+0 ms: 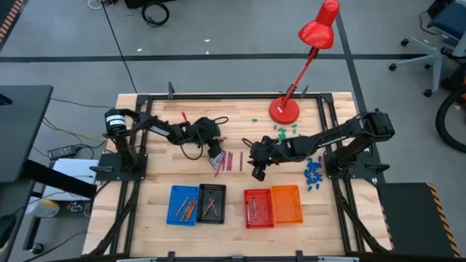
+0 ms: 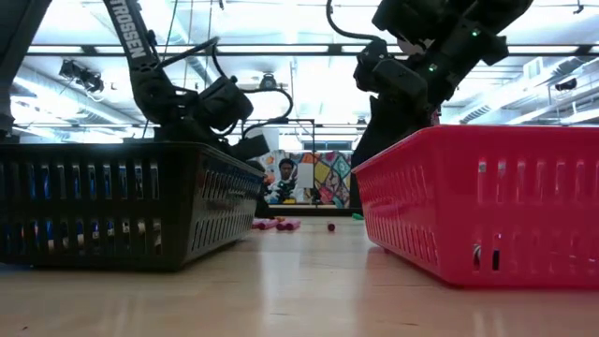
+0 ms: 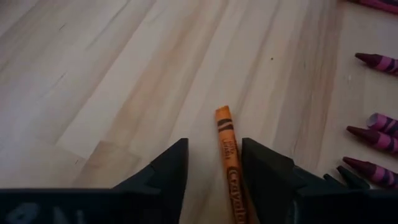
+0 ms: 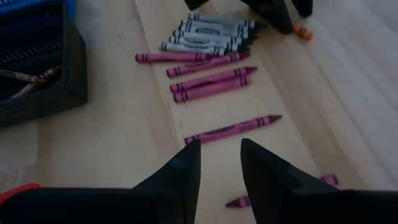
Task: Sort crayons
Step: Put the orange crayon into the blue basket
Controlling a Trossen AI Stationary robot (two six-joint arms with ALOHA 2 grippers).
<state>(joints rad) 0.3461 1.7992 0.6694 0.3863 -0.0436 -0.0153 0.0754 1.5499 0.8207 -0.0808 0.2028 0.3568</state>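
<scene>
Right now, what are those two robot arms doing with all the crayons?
They are sorting crayons into small plastic baskets. The left gripper is down at the wooden table, its fingers on either side of a thin orange crayon but not squeezing it. The right gripper hovers open above a loose purple crayon. Some crayons already lie in the blue, black and red baskets.

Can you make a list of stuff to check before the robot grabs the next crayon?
1. Orange crayon sits between the left hand's fingers: ok.
2. Left hand closed on it: not ok, a gap shows on the left side.
3. Right hand open: ok.
4. Right hand lined up over the lone purple crayon: cannot tell.
5. Grey crayons and other purple crayons out of both hands' way: not ok.
</scene>
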